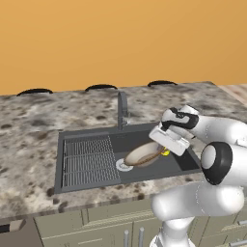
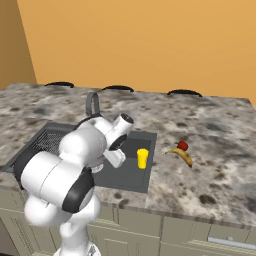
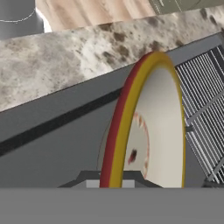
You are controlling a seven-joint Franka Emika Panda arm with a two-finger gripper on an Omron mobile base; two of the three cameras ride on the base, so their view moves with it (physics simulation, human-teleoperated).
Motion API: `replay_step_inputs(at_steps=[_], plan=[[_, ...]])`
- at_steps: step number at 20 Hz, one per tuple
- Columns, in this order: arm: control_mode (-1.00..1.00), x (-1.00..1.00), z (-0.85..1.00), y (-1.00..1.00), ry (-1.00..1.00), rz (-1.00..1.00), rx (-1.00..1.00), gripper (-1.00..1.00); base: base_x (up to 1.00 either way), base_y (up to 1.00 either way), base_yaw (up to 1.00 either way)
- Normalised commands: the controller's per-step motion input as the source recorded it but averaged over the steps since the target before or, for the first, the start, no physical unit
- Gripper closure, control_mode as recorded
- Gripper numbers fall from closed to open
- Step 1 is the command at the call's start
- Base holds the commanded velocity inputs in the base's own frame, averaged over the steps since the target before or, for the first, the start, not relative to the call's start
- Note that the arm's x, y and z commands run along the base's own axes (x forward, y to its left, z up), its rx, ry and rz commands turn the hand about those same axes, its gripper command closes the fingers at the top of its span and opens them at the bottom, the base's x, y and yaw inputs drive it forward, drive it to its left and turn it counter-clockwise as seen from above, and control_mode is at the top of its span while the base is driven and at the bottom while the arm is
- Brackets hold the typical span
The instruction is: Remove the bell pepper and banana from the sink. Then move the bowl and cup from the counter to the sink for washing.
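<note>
Orange wall [image 1: 120, 38] behind speckled granite tabletop [image 2: 210, 125]. Dark grey sink [image 1: 87, 140] holds the beige bowl [image 1: 142, 154], tilted beside the white drain [image 1: 123, 165]. Yellow cup [image 2: 143, 158] stands in the basin. Banana [image 2: 183, 156] and bell pepper [image 2: 183, 145] lie touching on the tabletop. Gripper [image 1: 166, 144] over the bowl; cannot tell how the fingers stand.

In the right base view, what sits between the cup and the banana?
Only the sink's right rim and bare speckled counter separate the cup from the banana; the bell pepper is behind the banana.

cup [image 2: 143, 158] stood upright in sink [image 2: 131, 176] | banana [image 2: 181, 156] and bell pepper [image 2: 183, 145] touching on counter [image 2: 215, 135] | arm over basin
</note>
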Motion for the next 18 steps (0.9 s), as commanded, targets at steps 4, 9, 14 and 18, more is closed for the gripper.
replay_step_inputs(at_steps=[4, 9, 14, 18], plan=[[-1.00, 0.17, -0.25, 0.07, 0.00, 0.03, 0.02, 1.00, 0.00, 0.00, 0.00], [-1.00, 0.20, -0.22, 0.05, 0.00, 0.02, 0.01, 1.00, 0.00, 0.00, 0.00], [-1.00, 0.20, -0.22, 0.08, 0.00, 0.03, 0.02, 1.00, 0.00, 0.00, 0.00], [-1.00, 0.19, -0.21, 0.10, 0.00, 0.04, 0.04, 1.00, 0.00, 0.00, 0.00]])
